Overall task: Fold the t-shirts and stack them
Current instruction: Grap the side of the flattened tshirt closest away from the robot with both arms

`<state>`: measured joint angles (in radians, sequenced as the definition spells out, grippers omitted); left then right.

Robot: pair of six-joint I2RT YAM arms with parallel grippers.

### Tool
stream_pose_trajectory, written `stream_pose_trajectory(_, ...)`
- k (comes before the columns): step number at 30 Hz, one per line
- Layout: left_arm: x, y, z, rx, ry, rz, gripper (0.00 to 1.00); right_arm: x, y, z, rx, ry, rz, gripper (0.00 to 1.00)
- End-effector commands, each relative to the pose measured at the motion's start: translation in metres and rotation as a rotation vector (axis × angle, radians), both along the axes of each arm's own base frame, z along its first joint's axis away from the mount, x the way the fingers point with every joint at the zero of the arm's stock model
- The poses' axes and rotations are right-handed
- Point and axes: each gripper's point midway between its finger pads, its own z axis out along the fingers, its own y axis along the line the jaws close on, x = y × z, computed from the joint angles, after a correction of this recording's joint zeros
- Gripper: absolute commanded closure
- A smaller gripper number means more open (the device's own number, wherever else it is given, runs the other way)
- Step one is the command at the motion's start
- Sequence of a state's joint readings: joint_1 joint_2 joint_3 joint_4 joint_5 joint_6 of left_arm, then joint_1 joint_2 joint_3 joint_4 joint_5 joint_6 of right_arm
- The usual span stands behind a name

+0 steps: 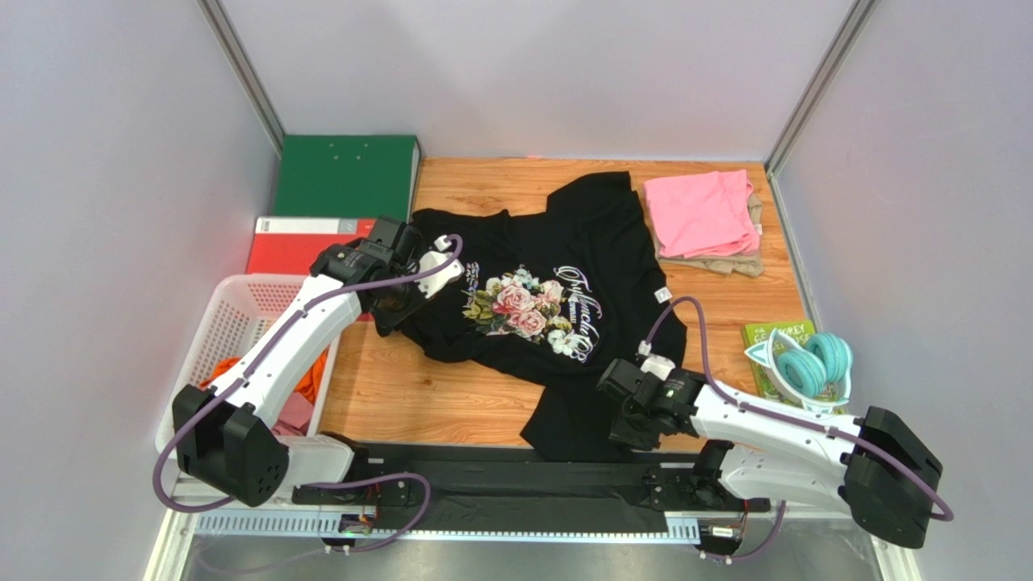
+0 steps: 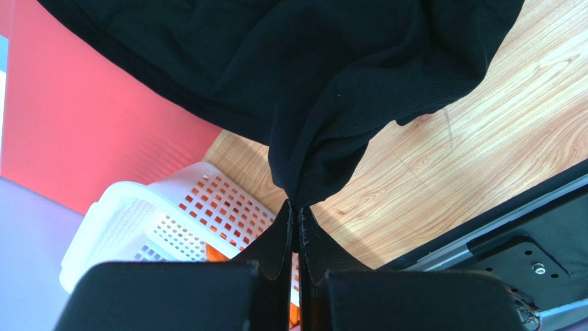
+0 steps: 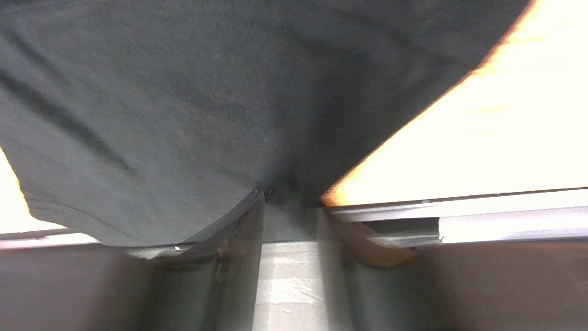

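The large black t-shirt with rose print point(image 1: 534, 297) lies unfolded mid-table. The left gripper point(image 2: 295, 207) is clamped on its left edge, holding it raised. The right gripper point(image 3: 290, 196) meets the near hem, but I cannot tell whether it grips. A folded pink t-shirt point(image 1: 701, 212) tops a beige one point(image 1: 728, 262) at the far right. An orange shirt point(image 1: 318, 375) lies in the white mesh basket point(image 1: 230, 303). Judged roughly midway through the task.
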<state>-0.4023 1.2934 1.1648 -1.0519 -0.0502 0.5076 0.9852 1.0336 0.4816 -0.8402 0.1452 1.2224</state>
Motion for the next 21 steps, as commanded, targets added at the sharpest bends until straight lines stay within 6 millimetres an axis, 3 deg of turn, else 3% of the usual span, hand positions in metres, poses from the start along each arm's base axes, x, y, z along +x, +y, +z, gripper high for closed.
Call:
stream_pose_trajectory(1, 0.002, 0.000, 0.012, -0.022, -0.039, 0.011, 1.00, -0.006, 0.001, -0.004, 0.000, 0.019, -0.024, 1.00)
stream_pose_trajectory(7, -0.003, 0.002, 0.014, -0.026, -0.032, 0.019, 1.00, -0.008, -0.013, 0.026, -0.029, -0.018, -0.017, 1.00)
stream_pose_trajectory(12, -0.014, 0.008, 0.022, -0.023, -0.044, 0.021, 1.00, -0.011, -0.030, 0.079, 0.004, -0.083, -0.035, 1.00)
stream_pose_trajectory(15, -0.025, 0.013, 0.028, -0.023, -0.047, 0.020, 1.00, -0.021, -0.040, 0.095, 0.045, -0.087, -0.054, 1.00)
stream_pose_trajectory(21, -0.064, 0.026, 0.024, -0.021, -0.010, 0.019, 1.00, -0.038, -0.049, 0.100, 0.100, -0.057, -0.063, 1.00)
